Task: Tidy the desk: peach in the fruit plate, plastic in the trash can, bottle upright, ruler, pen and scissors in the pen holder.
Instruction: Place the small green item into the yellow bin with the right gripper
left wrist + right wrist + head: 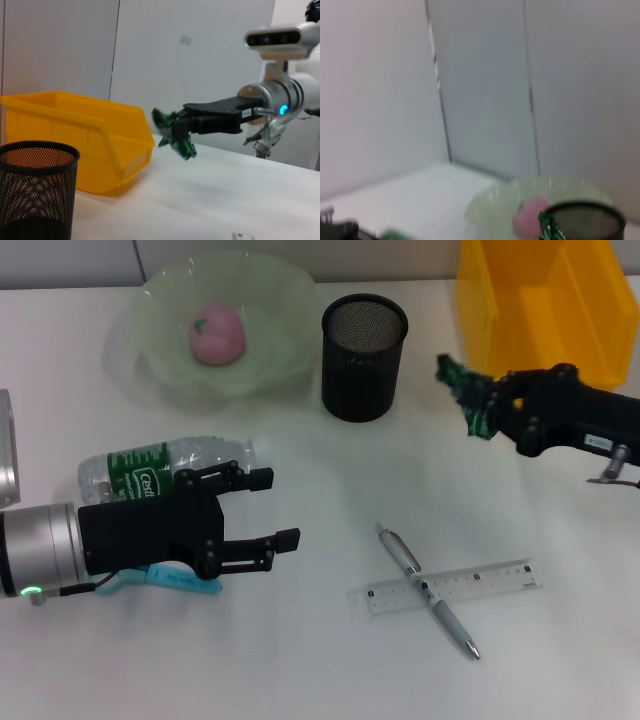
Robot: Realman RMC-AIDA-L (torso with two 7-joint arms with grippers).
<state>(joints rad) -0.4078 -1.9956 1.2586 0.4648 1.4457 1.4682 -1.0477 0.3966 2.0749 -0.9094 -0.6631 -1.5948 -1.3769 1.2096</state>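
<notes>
**Desk:** What's at nine o'clock?

**Photographer:** The left pincer hovers, fingers apart, just above the bottle lying flat on the tabletop; the scissors peek out beneath the arm. At eleven, the peach sits in the fruit plate.

**Desk:** And rightward?

**Photographer:** Pen holder at twelve; pen across ruler at five. At two, the right pincer is clamped on the plastic, near the trash can. It appears to be the disposal step: carry over the rim, release.
</notes>
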